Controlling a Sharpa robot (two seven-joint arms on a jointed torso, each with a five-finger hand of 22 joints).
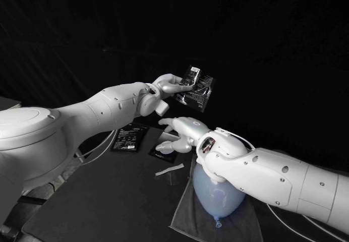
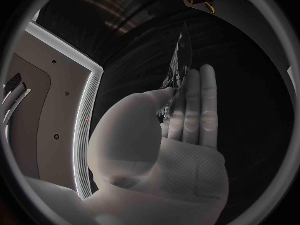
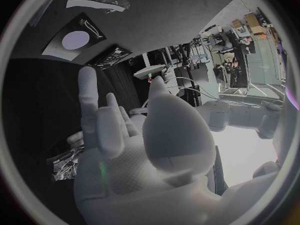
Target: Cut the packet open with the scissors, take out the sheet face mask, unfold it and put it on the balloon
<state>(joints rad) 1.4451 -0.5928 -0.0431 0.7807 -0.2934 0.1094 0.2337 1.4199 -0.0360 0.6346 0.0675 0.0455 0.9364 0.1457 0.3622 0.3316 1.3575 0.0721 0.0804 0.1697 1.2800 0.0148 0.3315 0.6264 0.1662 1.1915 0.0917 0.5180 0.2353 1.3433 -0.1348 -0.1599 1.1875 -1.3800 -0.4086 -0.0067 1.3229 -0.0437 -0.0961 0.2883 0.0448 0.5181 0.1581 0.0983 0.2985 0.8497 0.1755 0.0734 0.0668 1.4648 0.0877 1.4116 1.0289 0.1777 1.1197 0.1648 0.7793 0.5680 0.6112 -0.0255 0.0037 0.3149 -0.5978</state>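
Observation:
My left hand (image 1: 169,86) is raised over the far side of the table and pinches a dark printed packet (image 1: 196,86) by one edge. The packet hangs tilted above and beyond my right hand. In the left wrist view the thumb and fingers (image 2: 194,110) clamp the packet (image 2: 178,65), which shows edge-on. My right hand (image 1: 182,133) hovers lower, between the packet and the balloon, fingers apart and holding nothing; its fingers (image 3: 103,120) stand spread in the right wrist view. A pale blue balloon (image 1: 215,194) lies on a grey cloth (image 1: 185,209), partly under my right forearm.
A second black packet (image 1: 129,137) lies flat on the table (image 1: 109,201) near my left forearm. A dark flat piece (image 1: 164,153) sits beside it under my right hand. A thin white strip (image 1: 173,169) lies by the cloth's far corner.

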